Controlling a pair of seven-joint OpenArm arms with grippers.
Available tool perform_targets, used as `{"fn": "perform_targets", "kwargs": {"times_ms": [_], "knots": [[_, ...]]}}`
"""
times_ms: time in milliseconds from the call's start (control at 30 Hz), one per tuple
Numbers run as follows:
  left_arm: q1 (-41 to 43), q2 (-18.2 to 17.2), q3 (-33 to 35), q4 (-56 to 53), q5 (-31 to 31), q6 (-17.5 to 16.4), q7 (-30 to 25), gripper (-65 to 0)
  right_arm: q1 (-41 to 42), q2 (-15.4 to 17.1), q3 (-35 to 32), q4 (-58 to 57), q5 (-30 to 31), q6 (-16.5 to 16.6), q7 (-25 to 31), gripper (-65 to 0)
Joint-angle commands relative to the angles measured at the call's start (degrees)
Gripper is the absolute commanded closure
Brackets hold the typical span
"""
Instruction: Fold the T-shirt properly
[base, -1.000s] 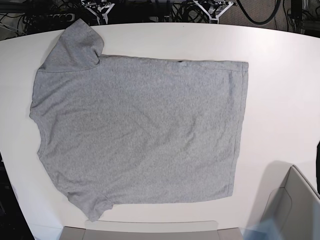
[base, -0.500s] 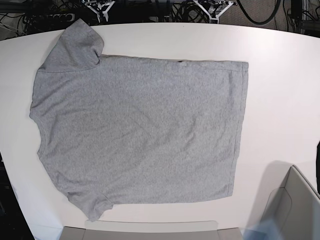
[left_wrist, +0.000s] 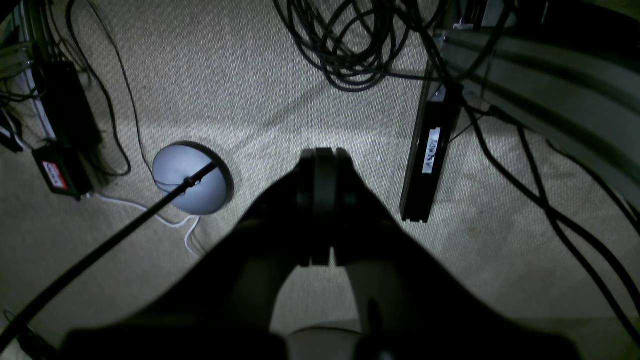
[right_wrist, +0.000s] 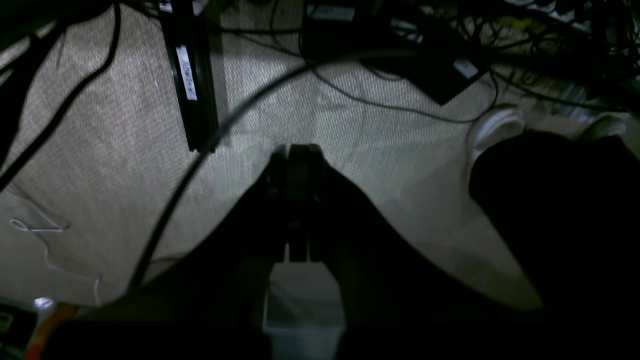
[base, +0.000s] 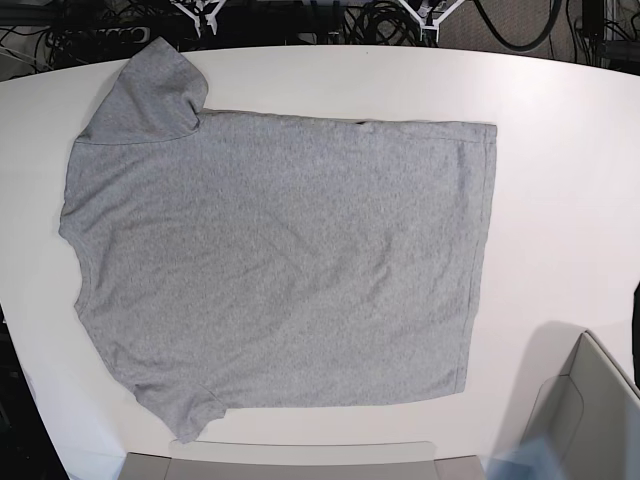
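The heather-grey T-shirt (base: 280, 265) lies flat and plain side up on the white table (base: 560, 200) in the base view, collar and sleeves at the left, hem at the right. Neither gripper appears over the table. In the left wrist view my left gripper (left_wrist: 322, 155) is shut, empty, hanging above the carpet floor. The right wrist view has my right gripper (right_wrist: 296, 150) shut and empty too, also over the floor. The T-shirt is out of view in both wrist views.
A grey box (base: 590, 420) stands at the table's front right corner, and a grey flap (base: 290, 465) runs along the front edge. Cables (left_wrist: 350, 45), a black bar (left_wrist: 425, 150) and a round grey disc (left_wrist: 187, 177) lie on the carpet below.
The white arm mounts at the top edge of the base view have slid slightly further out of the picture. The T-shirt has not moved.
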Motion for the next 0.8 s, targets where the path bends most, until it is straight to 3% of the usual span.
{"fn": "perform_targets", "kwargs": {"times_ms": [0,467,667,767], "knots": [[0.6,-0.3,-0.2,0.4,0.0,0.2,-0.2,-0.1,-1.6,0.4,0.0,1.5,-0.1,0.2,0.2,-0.2],[14.6,-2.1,-0.2,21.4,-0.1,0.2,0.3,-0.2,-15.8,2.3,0.2,20.1,0.1,0.2,0.2,-0.1],[23.5,-2.2,-0.3,34.8,-0.2,0.2,0.5,-0.1,-26.2,3.5,0.4,34.7,0.2,0.2,0.2,-0.1],[28.9,-2.2,-0.8,43.9,-0.2,0.2,3.1,-0.1,-31.6,3.8,0.5,42.4,0.3,0.2,0.2,-0.1]]}}
